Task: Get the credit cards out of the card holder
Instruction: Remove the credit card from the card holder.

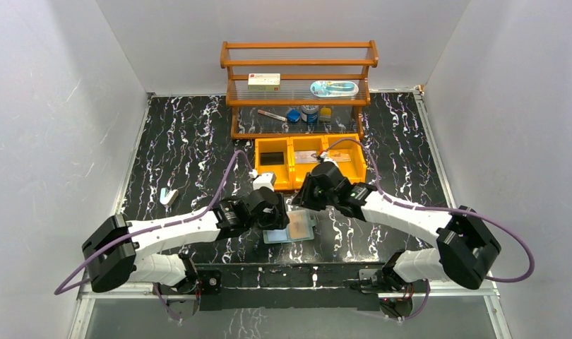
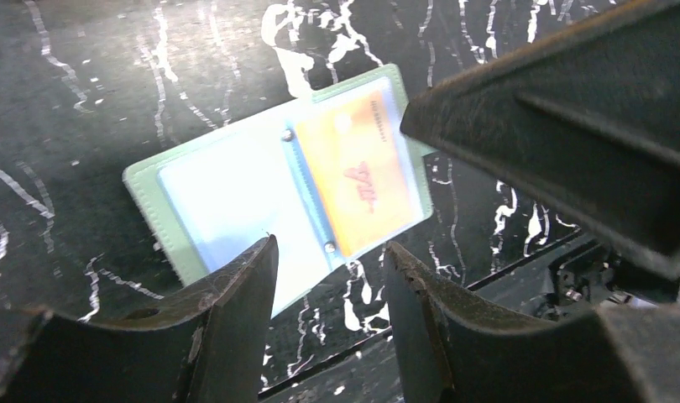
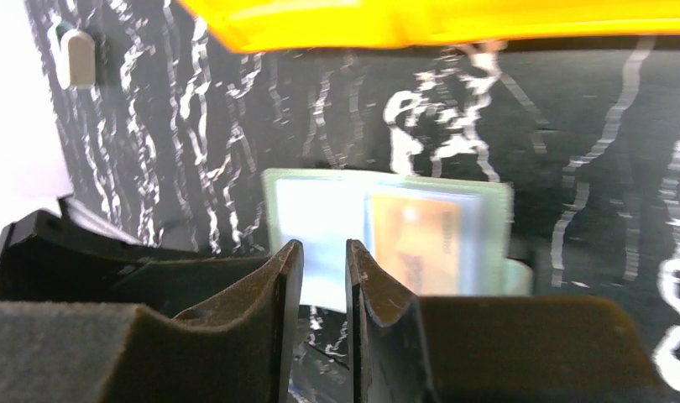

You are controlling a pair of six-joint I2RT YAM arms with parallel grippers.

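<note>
Right, card holder [image 1: 290, 227] lies opened flat on the black marbled surface [image 1: 184, 155], close to the near edge and roughly midway between the two arm bases. Sage-green border, pale blue-green pockets facing up. Orange card [image 2: 362, 176] sits inside the pocket on the holder's right half as seen from the top camera, red print on it, fully tucked in, no edge sticking out. The other half shows only the pale pocket face. Left tool [image 2: 330, 245] hangs just above the holder's near-left part, fingers [image 2: 244, 294] spread apart with nothing between them; the holder's fold shows through the gap, and contact with it can't be judged. Right tool [image 3: 323, 245] comes in from the far-right side, low over the holder, jaws parted by only a narrow slit and nothing gripped in it; through the slit the pale pocket is visible, with the orange card just to the right of the fingertips. In the left wrist view the right tool's dark body fills the upper right, overlapping the holder's far corner. Both tools are near each other, on opposite sides of the holder. Beyond the holder, an orange bin [image 1: 310, 161] with three compartments, a dark flat item in its left one, pale flat items in the other two, too small to identify. Behind it a wooden rack [image 1: 299, 85] carrying a white box [image 1: 263, 82] with a red label. Small white object [image 1: 169, 196] lies well apart to the left.
</note>
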